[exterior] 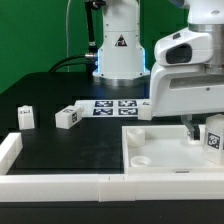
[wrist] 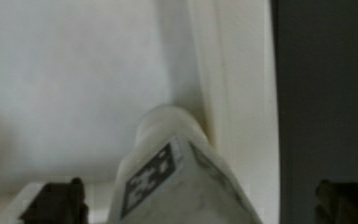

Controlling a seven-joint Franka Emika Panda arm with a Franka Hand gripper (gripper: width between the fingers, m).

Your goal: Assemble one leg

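**A:** Your gripper (wrist: 194, 203) has its fingers spread apart, one on each side of the leg (wrist: 172, 170). From the wrist view you can't tell whether the pads actually touch it, so don't count it as held.

**B:** And how will it handle?

**A:** Probably light, rigid, smooth plastic, so likely slippery. Clamp on the flat tagged sides, low enough that it can't tip.

**B:** Where is it?

**A:** Straight under your hand, standing on the large white panel (exterior: 165, 150), close beside its raised edge. That rim may crowd one finger. Two spare legs (exterior: 67, 117) and (exterior: 25, 117) lie well away from your hand, near the marker board (exterior: 113, 105), and block nothing.
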